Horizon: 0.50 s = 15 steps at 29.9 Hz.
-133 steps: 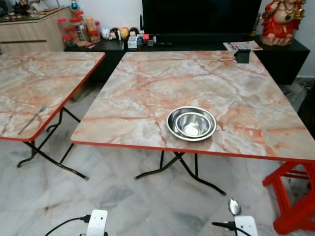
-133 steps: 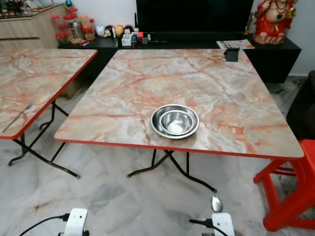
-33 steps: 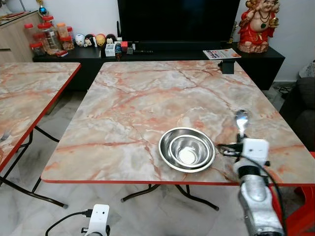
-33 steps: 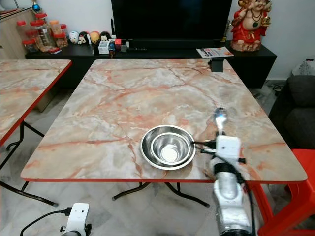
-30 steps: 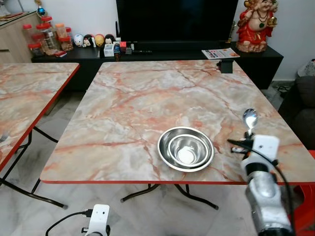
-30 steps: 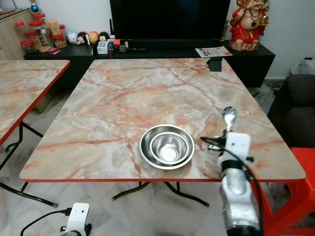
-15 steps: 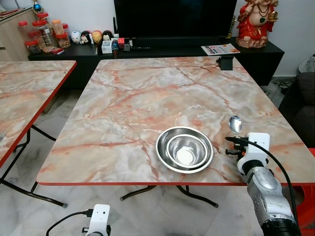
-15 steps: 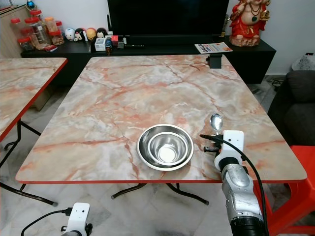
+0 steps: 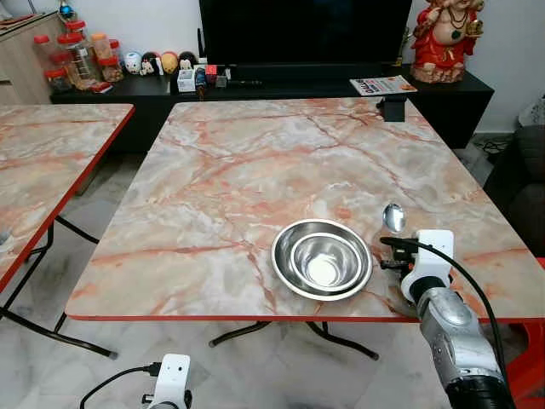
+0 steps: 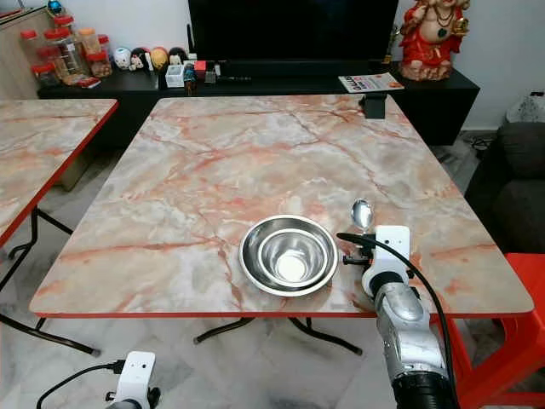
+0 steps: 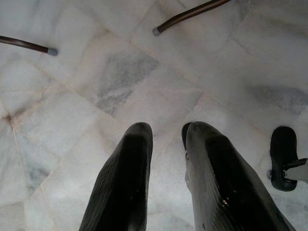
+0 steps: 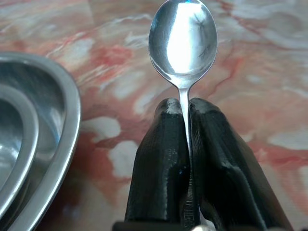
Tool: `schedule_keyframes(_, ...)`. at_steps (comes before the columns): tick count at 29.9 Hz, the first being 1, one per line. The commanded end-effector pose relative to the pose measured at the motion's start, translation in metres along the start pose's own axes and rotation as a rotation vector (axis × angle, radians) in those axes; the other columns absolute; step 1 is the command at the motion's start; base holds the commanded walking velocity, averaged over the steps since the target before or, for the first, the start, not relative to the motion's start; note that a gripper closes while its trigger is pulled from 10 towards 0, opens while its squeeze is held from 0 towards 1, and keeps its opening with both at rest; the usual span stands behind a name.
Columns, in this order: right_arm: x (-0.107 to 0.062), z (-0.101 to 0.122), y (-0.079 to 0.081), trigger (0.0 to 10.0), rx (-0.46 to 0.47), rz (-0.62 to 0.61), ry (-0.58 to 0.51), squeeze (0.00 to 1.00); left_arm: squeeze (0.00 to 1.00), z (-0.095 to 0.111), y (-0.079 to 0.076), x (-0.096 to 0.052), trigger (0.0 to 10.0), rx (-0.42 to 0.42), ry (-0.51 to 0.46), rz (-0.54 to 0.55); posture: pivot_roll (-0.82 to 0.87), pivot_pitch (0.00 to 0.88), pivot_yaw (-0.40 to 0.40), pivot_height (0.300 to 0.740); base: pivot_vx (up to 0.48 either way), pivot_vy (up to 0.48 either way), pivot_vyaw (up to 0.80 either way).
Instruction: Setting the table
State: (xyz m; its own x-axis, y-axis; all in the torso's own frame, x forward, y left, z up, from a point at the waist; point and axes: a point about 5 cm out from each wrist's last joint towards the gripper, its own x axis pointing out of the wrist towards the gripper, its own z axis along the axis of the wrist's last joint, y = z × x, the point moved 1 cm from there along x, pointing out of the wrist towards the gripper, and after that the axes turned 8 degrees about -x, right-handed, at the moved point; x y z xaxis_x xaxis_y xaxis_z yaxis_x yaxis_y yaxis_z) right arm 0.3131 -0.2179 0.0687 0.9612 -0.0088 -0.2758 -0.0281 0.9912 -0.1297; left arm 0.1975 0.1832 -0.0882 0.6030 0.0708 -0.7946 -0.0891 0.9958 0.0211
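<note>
The right claw (image 12: 184,111) is closed tight on the handle of a spoon (image 12: 183,41), which it holds over the worktop (image 9: 255,162) near the front edge, just beside two nested steel bowls (image 9: 322,258). The left claw (image 11: 166,132) hangs over the floor, its fingers a little apart and holding nothing.

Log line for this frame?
right gripper: shut on spoon | beside steel bowl | left gripper: idle, open
</note>
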Motion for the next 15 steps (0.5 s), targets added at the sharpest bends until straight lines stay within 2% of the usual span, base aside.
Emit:
schedule_keyframes(1,0.0014,-0.001,0.0018,10.0,-0.015,0.024,0.021,0.0,0.0,-0.0022,0.0012,-0.0002,10.0,-0.008,0.013,0.001,-0.11,0.0,0.012,0.725,0.0,0.0,0.0)
schedule_keyframes(15,0.0021,-0.0048,0.0025,10.0,-0.016,0.006,0.037,0.0,0.0,-0.0039,0.0014,-0.0005,10.0,-0.006,0.019,0.001,-0.1,0.0,0.013,0.725,0.0,0.0,0.0)
